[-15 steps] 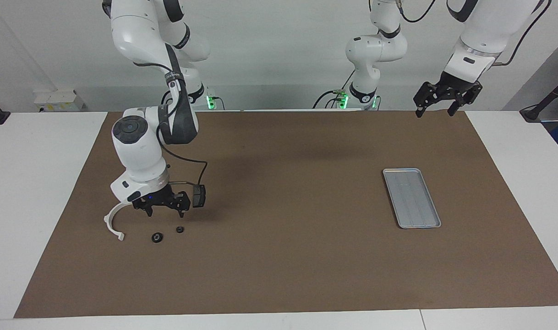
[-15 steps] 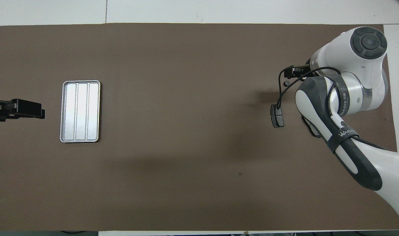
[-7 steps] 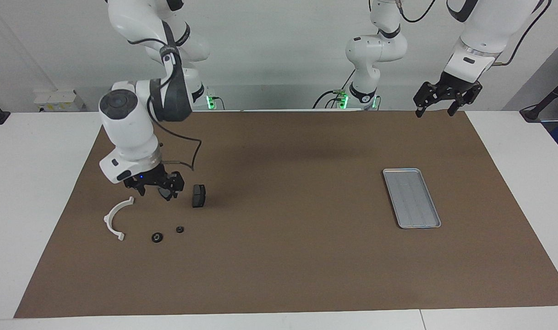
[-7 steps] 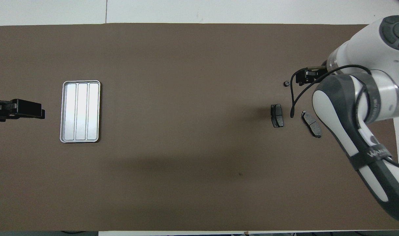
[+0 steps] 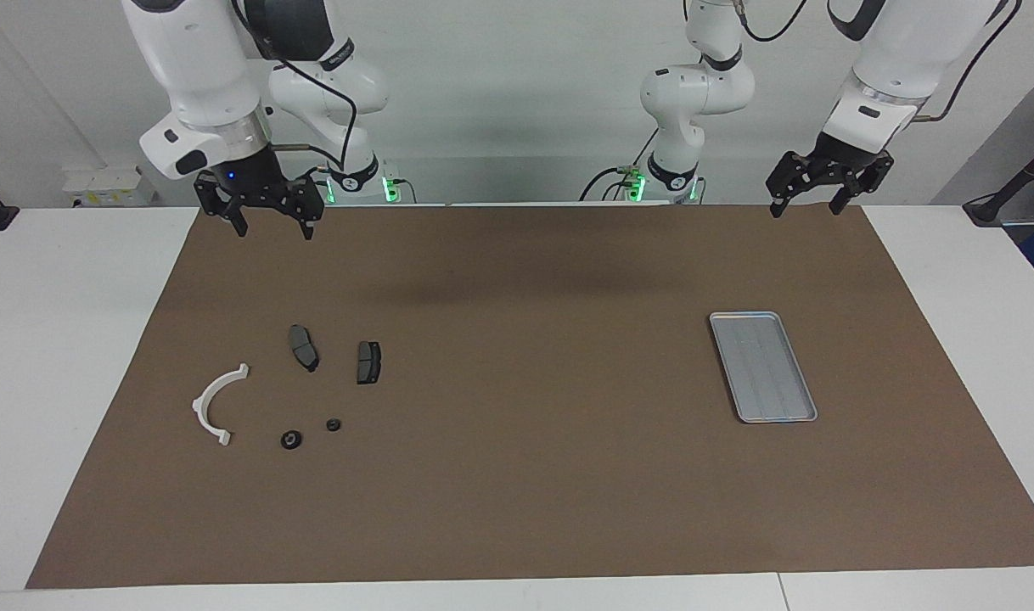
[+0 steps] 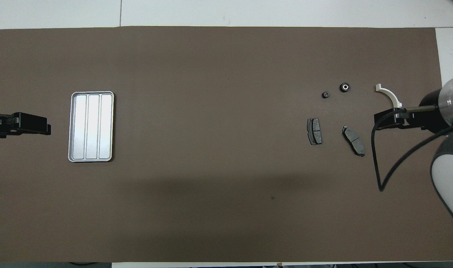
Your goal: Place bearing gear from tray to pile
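Black and round, two small bearing-gear parts lie on the brown mat at the right arm's end of the table: the larger bearing gear with a pale centre, and a smaller dark ring just beside it. Both belong to the pile, with the white semicircular bracket beside them toward the mat's edge and two dark grey brake pads nearer the robots. One brake pad lies squarely; the other brake pad lies slantwise.

A second ago the right gripper hung low over these parts, hiding the slanted pad and part of the bracket. It has since risen and drawn back, and now hangs high over the middle of the mat's right end, fingers spread and empty. The whole pile is now uncovered, and its parts lie where they did.

Well apart, toward the left arm's end, the silver-grey metal tray sits unmoved, a rounded rectangle with a raised rim and lengthwise ridges, holding nothing.

Waiting above the middle of the mat's edge at its own end, the left gripper has not shifted; its fingers are spread and empty.
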`<state>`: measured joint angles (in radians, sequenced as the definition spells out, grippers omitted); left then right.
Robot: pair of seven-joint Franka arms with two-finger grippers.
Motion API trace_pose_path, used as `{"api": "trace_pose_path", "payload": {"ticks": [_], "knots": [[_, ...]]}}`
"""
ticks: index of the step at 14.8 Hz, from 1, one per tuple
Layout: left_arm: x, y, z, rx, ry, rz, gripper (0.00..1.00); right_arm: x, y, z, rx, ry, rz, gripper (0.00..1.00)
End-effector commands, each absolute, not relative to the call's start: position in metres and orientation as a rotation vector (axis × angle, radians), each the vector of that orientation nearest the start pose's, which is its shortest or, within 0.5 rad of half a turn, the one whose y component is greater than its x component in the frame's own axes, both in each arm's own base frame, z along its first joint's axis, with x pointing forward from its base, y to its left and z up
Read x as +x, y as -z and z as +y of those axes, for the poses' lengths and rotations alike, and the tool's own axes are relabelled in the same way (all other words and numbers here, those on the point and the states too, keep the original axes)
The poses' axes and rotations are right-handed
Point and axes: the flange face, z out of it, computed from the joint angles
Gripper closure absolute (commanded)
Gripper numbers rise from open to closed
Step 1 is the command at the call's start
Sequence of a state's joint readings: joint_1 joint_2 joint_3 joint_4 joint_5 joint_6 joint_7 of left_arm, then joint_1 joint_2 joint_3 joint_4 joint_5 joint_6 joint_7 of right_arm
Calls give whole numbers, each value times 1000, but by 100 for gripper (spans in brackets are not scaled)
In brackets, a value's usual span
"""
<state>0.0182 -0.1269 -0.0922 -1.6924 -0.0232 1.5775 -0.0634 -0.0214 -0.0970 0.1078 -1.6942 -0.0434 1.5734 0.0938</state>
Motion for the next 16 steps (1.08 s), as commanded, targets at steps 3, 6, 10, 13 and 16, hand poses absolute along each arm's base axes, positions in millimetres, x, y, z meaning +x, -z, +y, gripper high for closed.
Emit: {"api": "trace_pose_path", "payload": {"ticks": [3, 6, 10, 13, 16], "knots": [[509, -640, -45, -3164, 9, 24, 0, 504, -635, 40, -3175, -72, -62, 0], [509, -640, -45, -3164, 9, 24, 0, 501, -638, 41, -3170, -84, -62, 0], [509, -640, -45, -3164, 9, 26, 0, 503, -642, 38, -3105, -66, -33, 0], [509, -640, -45, -3164, 9, 24, 0, 510, -631, 34, -3103, -96, -24, 0], [509, -640, -45, -3164, 9, 24, 0, 527, -612, 29, -3097, -148, -13, 0]]}}
